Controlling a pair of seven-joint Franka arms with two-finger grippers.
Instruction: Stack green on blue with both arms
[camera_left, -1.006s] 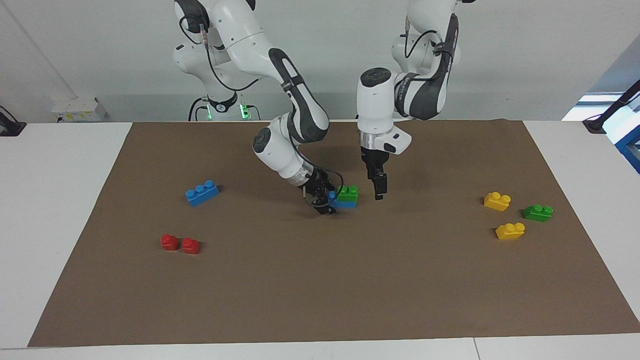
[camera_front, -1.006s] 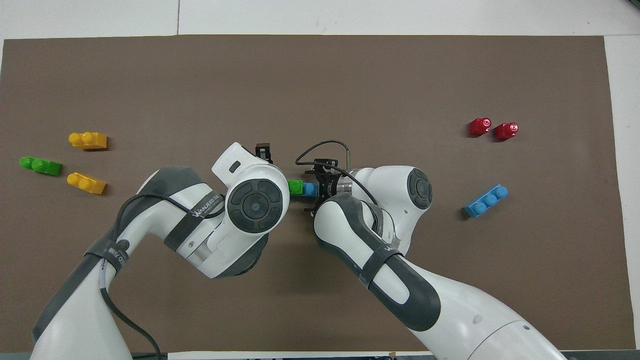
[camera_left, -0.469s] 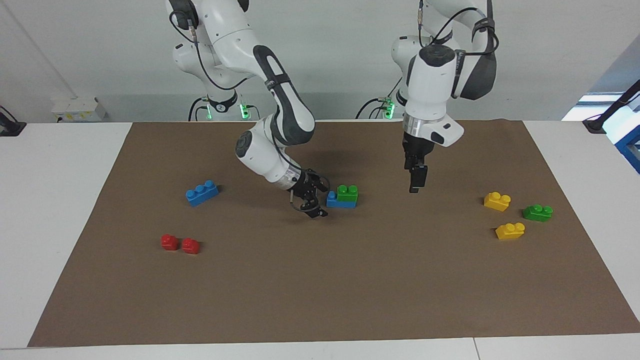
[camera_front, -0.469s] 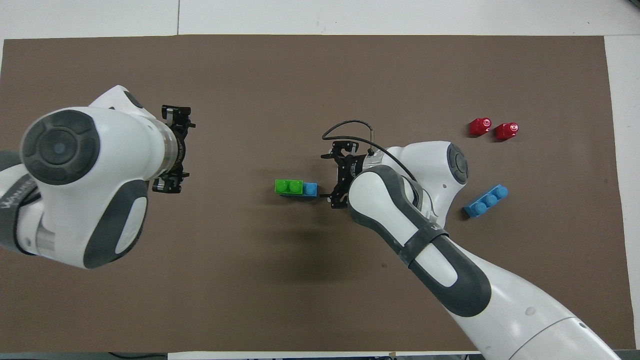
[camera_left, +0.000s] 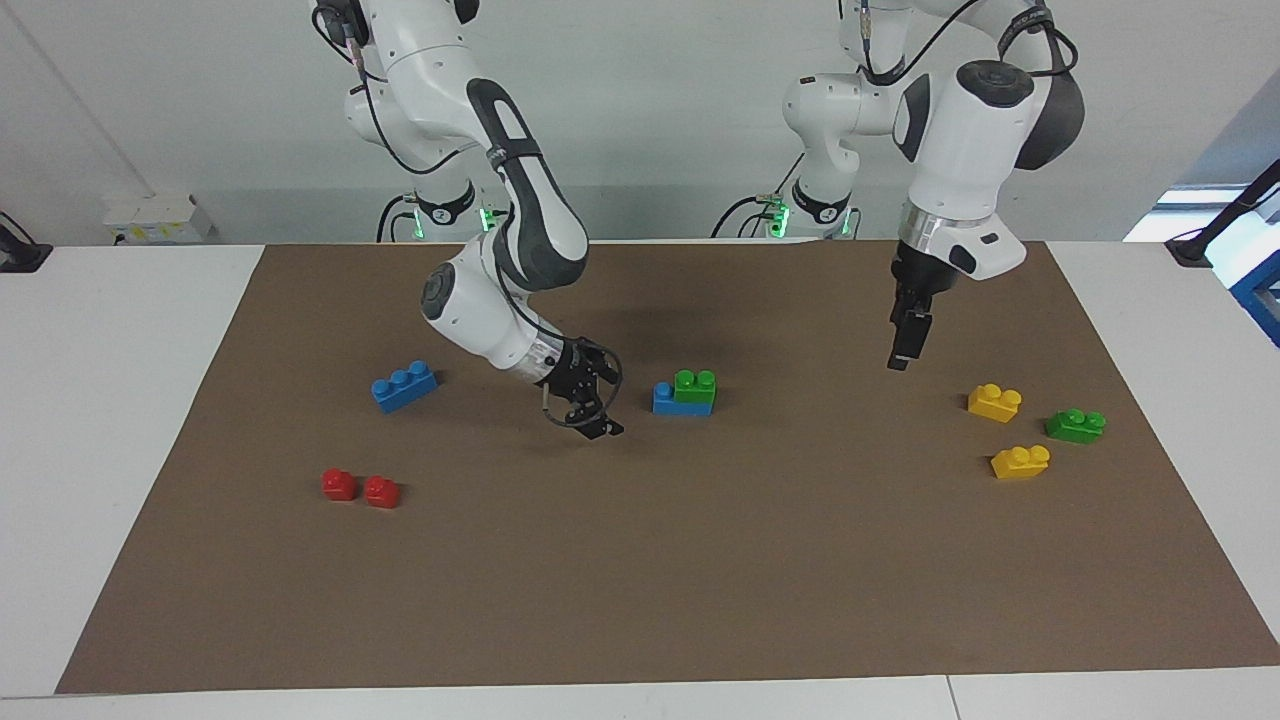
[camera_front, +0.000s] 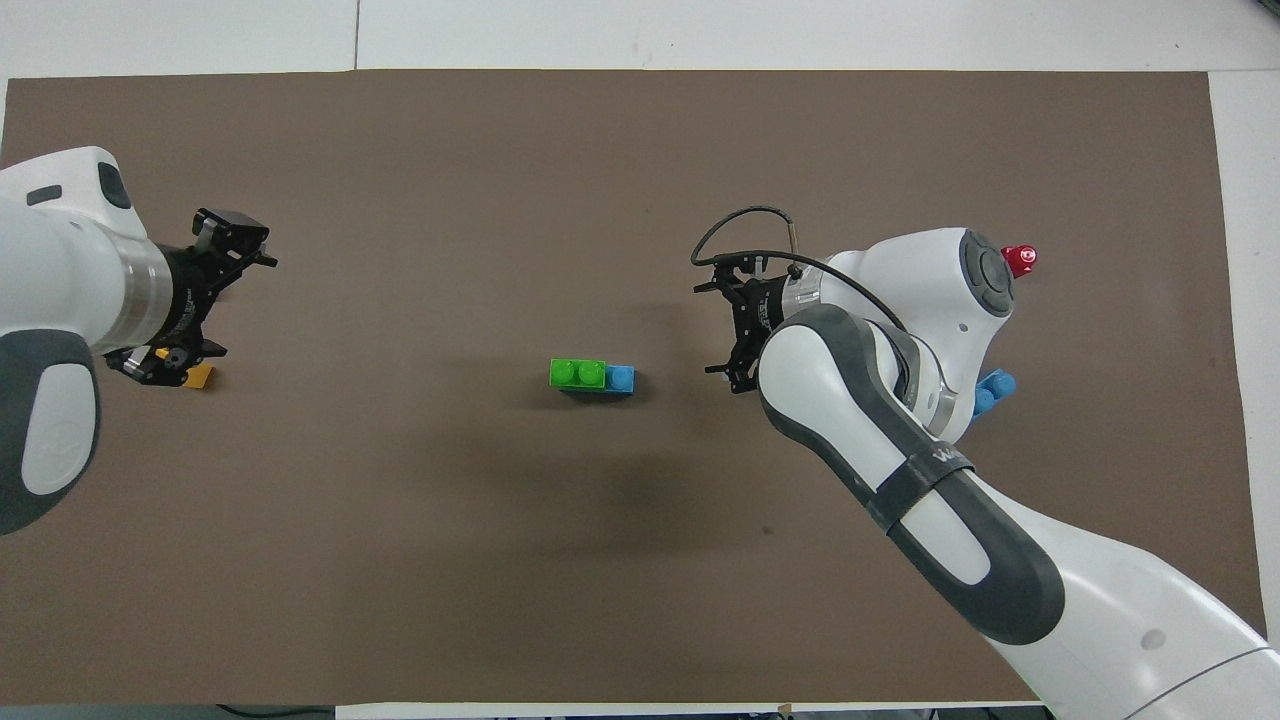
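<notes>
Green brick (camera_left: 695, 385) on blue brick (camera_left: 665, 400), left gripper (camera_left: 905, 345) raised, right gripper (camera_left: 590, 405) low, both open, empty

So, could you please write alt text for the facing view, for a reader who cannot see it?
A small bright-green plastic brick sits stacked on a light-blue plastic brick in the middle of a brown mat. The right arm's open tool hangs low beside the stack; the left arm's open tool is raised toward its own end.
</notes>
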